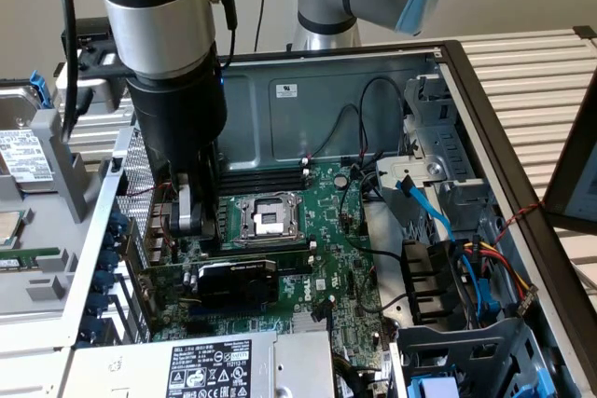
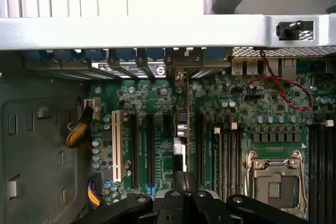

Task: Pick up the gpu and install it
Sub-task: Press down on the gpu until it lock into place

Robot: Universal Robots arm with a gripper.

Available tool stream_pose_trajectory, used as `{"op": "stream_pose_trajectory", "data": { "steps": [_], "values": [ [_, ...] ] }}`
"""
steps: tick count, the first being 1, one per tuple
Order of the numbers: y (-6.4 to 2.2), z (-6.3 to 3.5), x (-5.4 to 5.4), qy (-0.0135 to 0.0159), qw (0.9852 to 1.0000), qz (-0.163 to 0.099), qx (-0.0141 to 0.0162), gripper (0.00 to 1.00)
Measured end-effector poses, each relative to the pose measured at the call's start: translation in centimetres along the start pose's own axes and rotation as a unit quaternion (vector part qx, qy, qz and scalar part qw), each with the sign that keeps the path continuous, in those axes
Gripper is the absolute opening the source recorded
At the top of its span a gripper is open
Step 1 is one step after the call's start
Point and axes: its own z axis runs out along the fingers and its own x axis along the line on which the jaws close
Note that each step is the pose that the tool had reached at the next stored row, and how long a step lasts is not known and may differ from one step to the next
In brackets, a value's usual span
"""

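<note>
My gripper (image 1: pixel 191 221) hangs inside an open computer case (image 1: pixel 336 100), its dark fingers pressed together and clamped on nothing, poised over the green motherboard (image 1: pixel 326 230). The graphics card (image 1: pixel 235 279), a short board under a black boxy shroud, stands in the motherboard at about five o'clock from my gripper, just beside it and apart from the fingers. A square metal processor socket (image 1: pixel 266 219) gleams at three o'clock from the gripper. Blue and black cables (image 1: pixel 438 221) snake past the grey drive cage on the exterior view's right. In the wrist view my gripper (image 2: pixel 184 203) hovers above long black slots (image 2: pixel 150 150), one white slot (image 2: pixel 116 145) and a thin red wire (image 2: pixel 283 90).
</note>
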Motion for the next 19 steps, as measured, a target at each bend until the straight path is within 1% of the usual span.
{"op": "stream_pose_trajectory", "data": {
  "steps": [5,8,9,10,11,13,15,16,19],
  "values": [
    [0.32,0.86,0.0,-0.0002,1.0000,0.001,-0.0002,0.11],
    [0.39,1.18,0.0,-0.0015,1.0000,0.002,-0.0020,0.11],
    [0.41,1.25,0.0,-0.0025,1.0000,0.003,-0.0027,0.11],
    [0.41,1.31,0.0,-0.0041,1.0000,0.003,-0.0034,0.11],
    [0.42,1.44,0.0,-0.0075,1.0000,0.003,-0.0047,0.11],
    [0.43,1.59,0.0,-0.0098,0.9999,0.004,-0.0060,0.11],
    [0.45,1.87,0.0,-0.0113,0.9999,0.005,-0.0084,0.11],
    [0.46,1.94,0.0,-0.0118,0.9999,0.006,-0.0102,0.11],
    [0.49,2.21,0.0,-0.0127,0.9998,0.007,-0.0138,0.11]
  ]
}}
